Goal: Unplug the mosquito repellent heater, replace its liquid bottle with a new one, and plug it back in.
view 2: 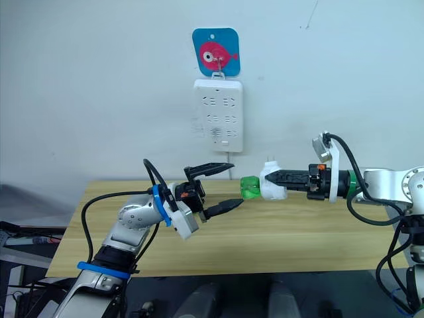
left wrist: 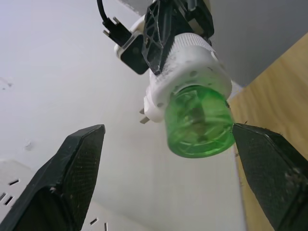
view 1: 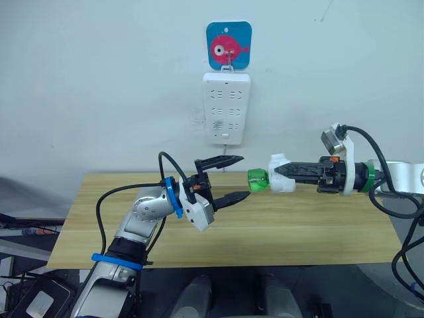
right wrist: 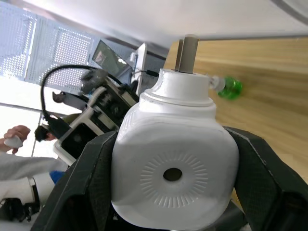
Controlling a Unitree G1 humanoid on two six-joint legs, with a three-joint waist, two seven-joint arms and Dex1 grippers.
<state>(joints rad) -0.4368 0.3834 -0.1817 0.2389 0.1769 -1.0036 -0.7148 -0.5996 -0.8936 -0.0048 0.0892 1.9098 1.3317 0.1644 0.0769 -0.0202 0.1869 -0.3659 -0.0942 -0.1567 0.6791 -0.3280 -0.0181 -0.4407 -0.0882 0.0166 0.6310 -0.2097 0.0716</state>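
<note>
My right gripper (view 1: 283, 173) is shut on the mosquito repellent heater (view 1: 281, 173), a small white rounded unit held level above the table. In the right wrist view the heater's round face (right wrist: 172, 174) has a dark centre hole, and the plug prongs (right wrist: 185, 52) stick out. A green liquid bottle (view 1: 257, 180) is attached to the heater and points at my left gripper (view 1: 243, 176). That gripper is open, its fingertips (left wrist: 86, 144) flanking the bottle's end (left wrist: 199, 122), one tip very close to it. Another small green bottle (right wrist: 229, 87) lies on the table.
A white multi-socket power strip (view 1: 226, 106) hangs on the wall under a blue fish hook plate (view 1: 228, 45), above the back edge of the wooden table (view 1: 298, 225). A person's hand and white sleeve (right wrist: 14, 144) show beyond the table's left side.
</note>
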